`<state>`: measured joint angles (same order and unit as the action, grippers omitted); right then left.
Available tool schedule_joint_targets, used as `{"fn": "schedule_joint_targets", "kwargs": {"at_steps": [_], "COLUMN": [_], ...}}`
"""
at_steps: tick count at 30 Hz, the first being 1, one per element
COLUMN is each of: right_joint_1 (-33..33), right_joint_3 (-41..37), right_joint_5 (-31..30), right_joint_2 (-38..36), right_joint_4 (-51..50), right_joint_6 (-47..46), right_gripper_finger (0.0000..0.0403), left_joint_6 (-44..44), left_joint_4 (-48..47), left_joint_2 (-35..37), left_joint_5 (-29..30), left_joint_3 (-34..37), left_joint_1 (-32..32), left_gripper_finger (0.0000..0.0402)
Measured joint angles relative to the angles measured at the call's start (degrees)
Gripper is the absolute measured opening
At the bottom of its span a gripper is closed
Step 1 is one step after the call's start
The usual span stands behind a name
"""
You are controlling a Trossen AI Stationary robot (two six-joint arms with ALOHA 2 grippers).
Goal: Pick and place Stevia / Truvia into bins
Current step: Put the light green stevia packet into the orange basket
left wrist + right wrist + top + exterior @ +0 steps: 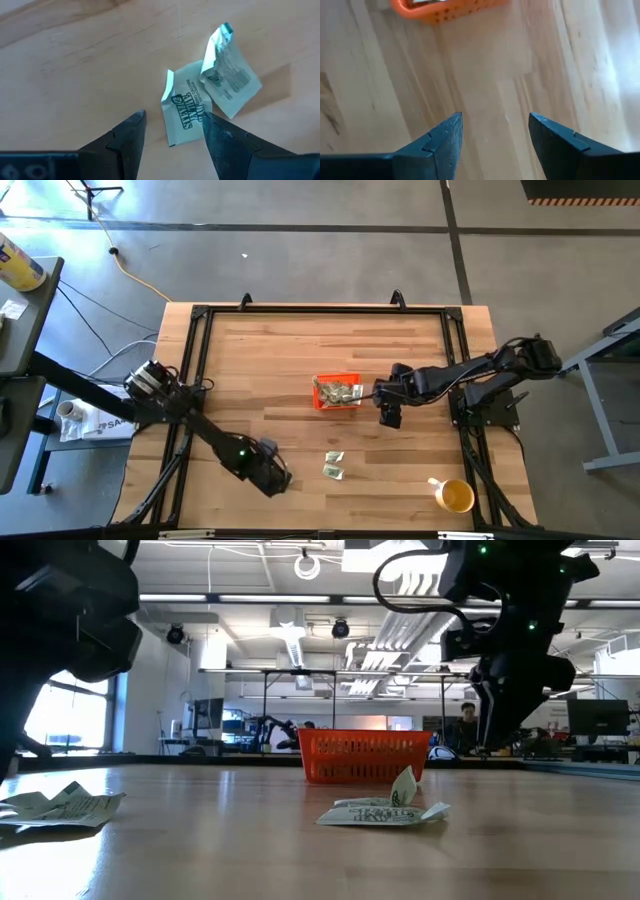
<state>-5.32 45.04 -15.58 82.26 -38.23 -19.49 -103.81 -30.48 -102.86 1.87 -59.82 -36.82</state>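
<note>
Four loose Stevia packets point(333, 463) on bare wood near the front edge, two under and two just right of the left gripper point(272, 477), fingers spread and empty; right gripper point(390, 416), also spread, beside the orange bin point(337, 392), farther off.

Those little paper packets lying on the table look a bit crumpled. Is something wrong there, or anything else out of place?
Four sweetener packets lie loose on the table, creased, one with a corner sticking up, outside the orange bin that already holds others. Nothing looks spilled or torn.
</note>
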Motion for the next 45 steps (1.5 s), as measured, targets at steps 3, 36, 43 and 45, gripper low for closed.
{"fn": "schedule_joint_targets", "kwargs": {"at_steps": [3,36,43,45], "right_joint_1": [0.02,0.07,0.07,0.07], "right_joint_3": [-0.83,-1.82,-1.82,-1.82], "right_joint_5": [-0.39,-3.76,-3.38,-3.38], "right_joint_2": [-0.42,-1.16,-1.16,-1.16], "right_joint_4": [0.51,-1.95,-3.48,-3.44], "right_joint_6": [-0.1,-6.52,-7.64,-7.64], "right_gripper_finger": [0.0218,0.0217,0.0217,0.0217], "left_joint_6": [0.03,13.78,21.1,22.35], "left_joint_4": [-3.32,-24.69,-27.45,-27.9], "left_joint_2": [-1.86,-6.18,-6.14,-6.09], "left_joint_5": [0.54,9.66,12.48,12.75], "left_joint_3": [-2.13,-9.6,-15.97,-16.47], "left_joint_1": [0.0,12.54,14.09,14.17], "left_gripper_finger": [0.0234,0.0137,0.0146,0.0154]}}
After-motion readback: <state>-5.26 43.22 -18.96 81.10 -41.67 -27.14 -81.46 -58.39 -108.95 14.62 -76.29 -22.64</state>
